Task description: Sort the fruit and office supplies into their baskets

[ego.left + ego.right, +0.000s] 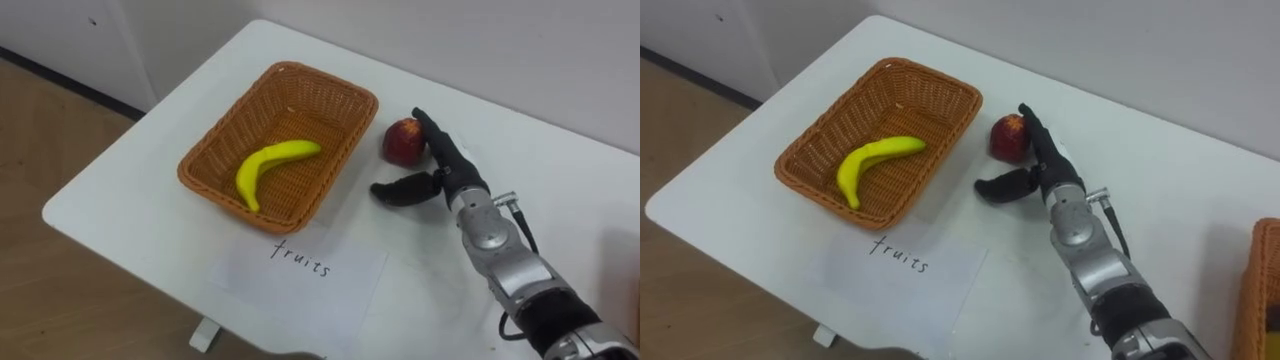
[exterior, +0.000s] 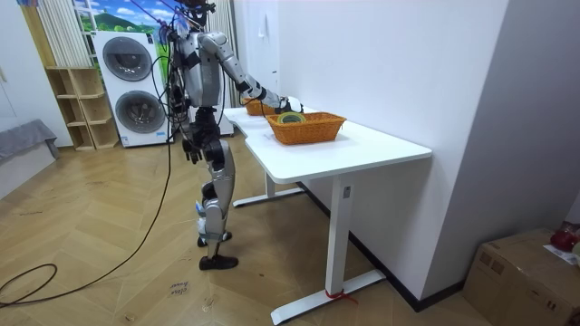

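Surface: white table [image 1: 560, 170] with rounded corners, on white legs, set along a white wall [image 2: 381, 63].
Fruit basket [image 1: 200, 165]: brown wicker, rectangular, near the table's left end; holds a yellow banana [image 1: 270, 165] lying slantwise on the bottom.
Paper sheet [image 1: 300, 275]: flat on the table just in front of the fruit basket, handwritten word on it.
Apple [image 1: 402, 140]: red, on the tabletop just outside the fruit basket's right rim, not in any basket.
Right hand [image 1: 458, 182]: resting on the table, spread; straight fingers laid along the apple's right side, thumb held out sideways below it, nothing clasped.
Left hand [image 2: 191, 149]: low beside the hip in the room view; too small there to tell its state.
Second basket [image 2: 308, 131]: wicker, further along the table, with a ring-shaped roll [image 2: 291, 118] inside.
Stance: upright at the table's long side, right arm stretched over the top.
Room: herringbone wood floor [image 2: 109, 272]; stacked washing machines [image 2: 131, 91] and a wooden shelf [image 2: 77, 109] behind; cardboard box [image 2: 521, 272] at the room view's right.
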